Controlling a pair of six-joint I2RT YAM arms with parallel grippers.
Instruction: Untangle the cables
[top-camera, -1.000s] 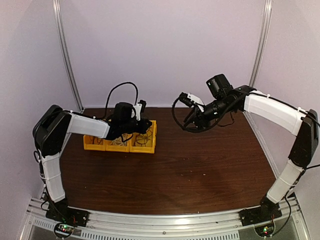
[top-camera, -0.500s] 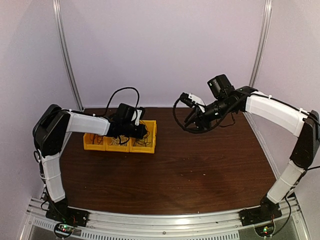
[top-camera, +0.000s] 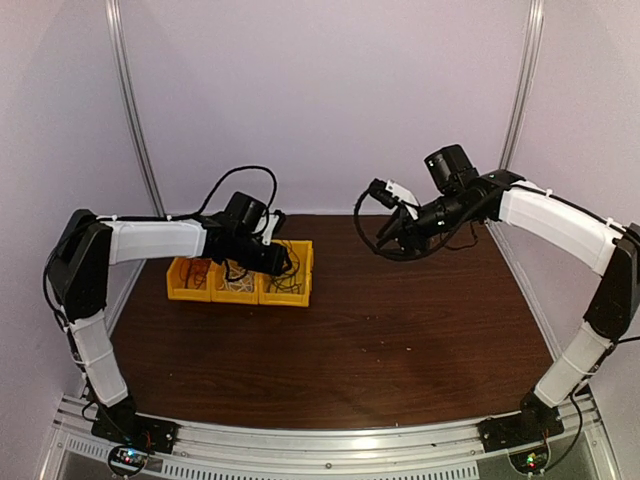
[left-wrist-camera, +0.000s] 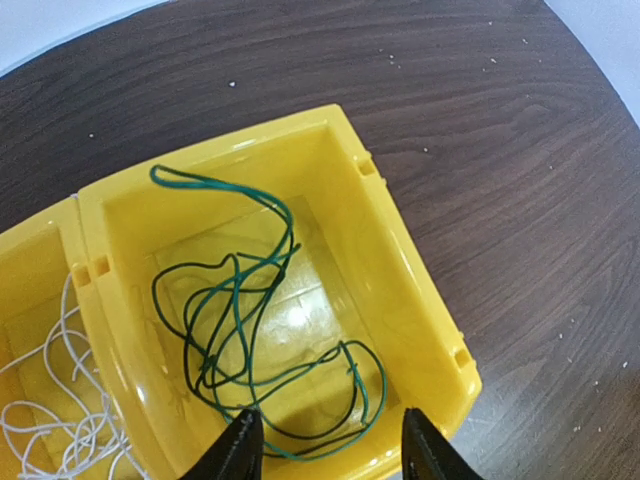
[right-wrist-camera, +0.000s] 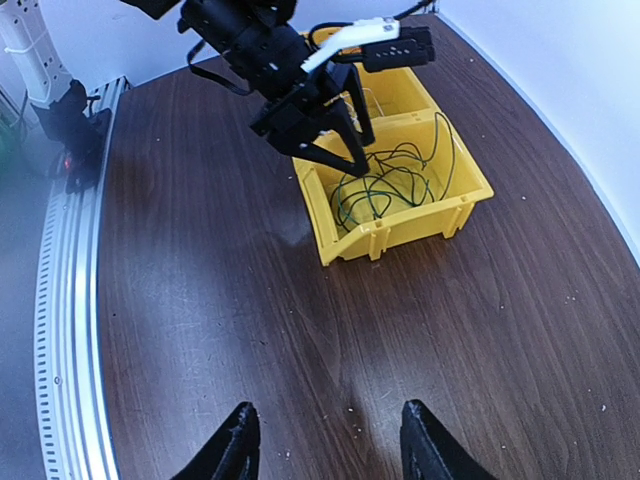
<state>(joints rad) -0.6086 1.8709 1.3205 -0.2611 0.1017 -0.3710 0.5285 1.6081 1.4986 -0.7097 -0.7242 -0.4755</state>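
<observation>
Three yellow bins stand joined in a row at the table's back left. A dark green cable lies loosely coiled in the right-hand bin. The middle bin holds a white cable, and something red shows in the left bin. My left gripper hangs open just above the green cable, with nothing between its fingers. In the right wrist view the same green cable sits under the left gripper. My right gripper is open and empty, high over bare table to the right of the bins.
The dark wood table stretches in front of and to the right of the bins. A metal rail runs along the near edge. The left arm's thick black lead loops above the bins. Walls close in on three sides.
My left gripper has opened and let go of the green cable, which now lies in the right-hand bin. The left arm has drawn back a little to the left. The right arm drifted slightly right.
</observation>
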